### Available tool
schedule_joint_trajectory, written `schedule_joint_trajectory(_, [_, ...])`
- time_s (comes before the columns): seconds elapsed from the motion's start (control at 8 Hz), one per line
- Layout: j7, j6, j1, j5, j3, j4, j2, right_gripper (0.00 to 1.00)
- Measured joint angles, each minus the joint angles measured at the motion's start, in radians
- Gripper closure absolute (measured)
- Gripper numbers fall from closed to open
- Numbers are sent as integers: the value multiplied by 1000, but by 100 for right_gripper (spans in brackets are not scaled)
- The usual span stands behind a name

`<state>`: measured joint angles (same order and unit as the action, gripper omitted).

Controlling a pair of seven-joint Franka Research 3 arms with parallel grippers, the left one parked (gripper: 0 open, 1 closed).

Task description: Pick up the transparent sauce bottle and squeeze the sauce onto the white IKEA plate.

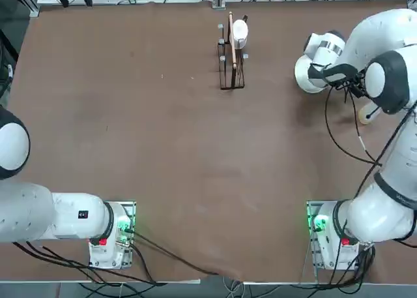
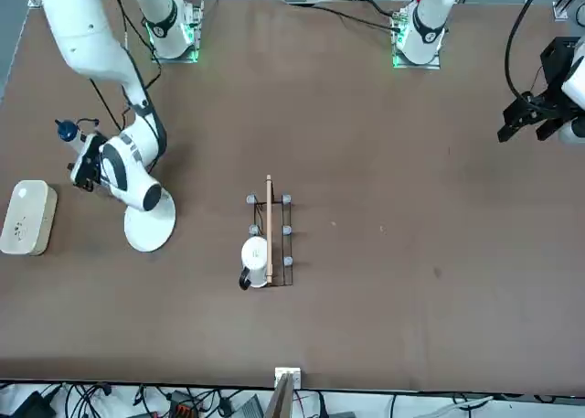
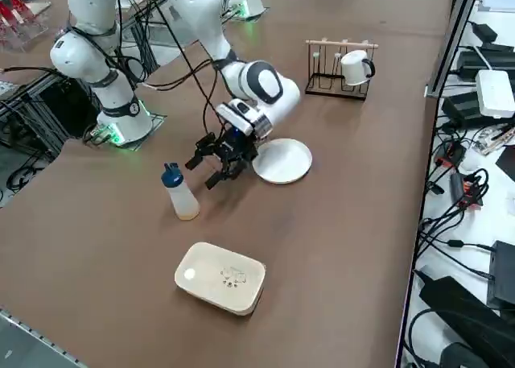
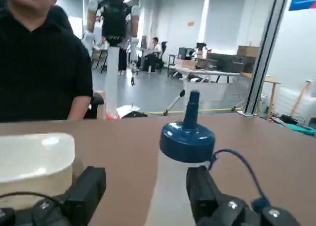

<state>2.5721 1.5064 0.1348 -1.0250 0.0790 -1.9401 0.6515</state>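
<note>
Standing bottle: we see the transparent sauce bottle (image 3: 179, 194) upright on the table (image 3: 338, 223), long axis vertical, blue cap and nozzle pointing straight up, pale tan contents low inside.
Bottle place: near the table's right edge on the robot's side, between the white IKEA plate (image 3: 283, 160) and the cream container (image 3: 221, 277).
Right hand: we put the right hand (image 3: 216, 160) low over the table, just beside the bottle on its plate side, pointing toward it; fingers spread wide apart, nothing between them; in the wrist view the bottle (image 4: 180, 161) stands just ahead of the two fingertips (image 4: 86, 186), not touching that we can tell.
Plate: flat on the table, partly under the right arm's wrist, bare.
Container: rounded-square, cream, lid on, lies nearer the table edge than the bottle, apart from it.
Rack: wire rack (image 3: 336, 70) with a wooden bar and a white mug (image 3: 355, 67) stands well apart at the far side.
In the way: we see bare table between hand and bottle.
Person: someone in a black top (image 4: 42, 63) sits beyond the table.
</note>
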Motion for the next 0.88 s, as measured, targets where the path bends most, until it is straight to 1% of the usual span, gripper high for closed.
schedule_joint_trajectory(0.25, [60, -3, -27, -10, 0, 2, 47, 0])
schedule_joint_trajectory(0.88, [94, -17, -53, -10, 0, -25, 60, 0])
